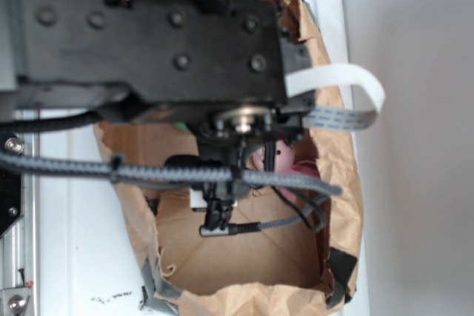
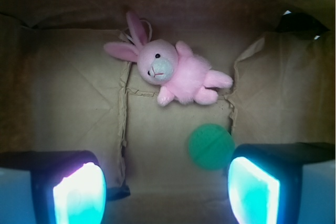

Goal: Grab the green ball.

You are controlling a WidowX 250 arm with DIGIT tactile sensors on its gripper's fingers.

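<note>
Jaws stand wide and empty in the wrist view, glowing pads at the bottom corners. Green ball sits on the paper-bag floor, just inside the right pad and off-centre in the gap. Pink plush bunny lies beyond it, close but apart. Judgement: shift right until the ball is centred between the pads, then descend and close; keep clear of the bunny. Ball is round, so no long axis or heading; any closing direction serves. Exterior view: arm hides the ball.
</note>
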